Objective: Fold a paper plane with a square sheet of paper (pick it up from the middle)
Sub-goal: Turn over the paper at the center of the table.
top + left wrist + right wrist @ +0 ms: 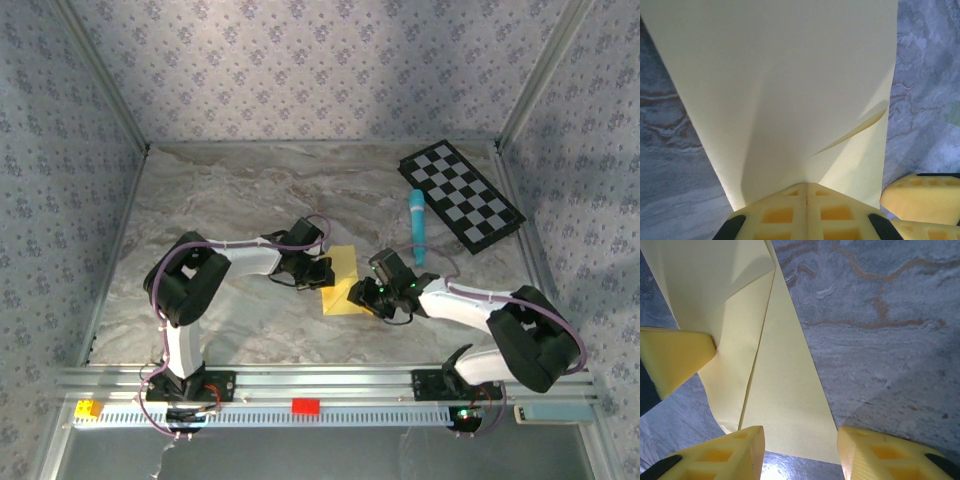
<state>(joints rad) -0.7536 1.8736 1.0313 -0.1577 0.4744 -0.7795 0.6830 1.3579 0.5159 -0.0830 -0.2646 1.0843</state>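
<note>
**Paper [342, 282], partly folded, on the table [230, 190] between the two grippers.**

- **Left gripper [318, 270]:** the jaws are pressed together and the tip is set on the sheet. Whether it pinches a layer or merely pins the sheet down cannot be told.
- **Right gripper [378, 296]:** the jaws are spread, one finger on either side of the sheet's edge, holding nothing.
- **Handling, as judged:** the sheet is very light, thin and limp. It probably slides readily on the smooth table, and it keeps any crease it is given, so a stray squeeze would mark it. It is best taken near the middle or pinned flat beside a fold line, not dragged by a corner.
- **Views:**
  - The top view gives the sheet's place between the arms but little fold detail.
  - The left wrist view shows the closed pads [785, 215] meeting the sheet and a raised flap edge [855, 131].
  - The right wrist view shows a long crease [757, 355] and the gap between that gripper's own fingers [735, 455].
</note>
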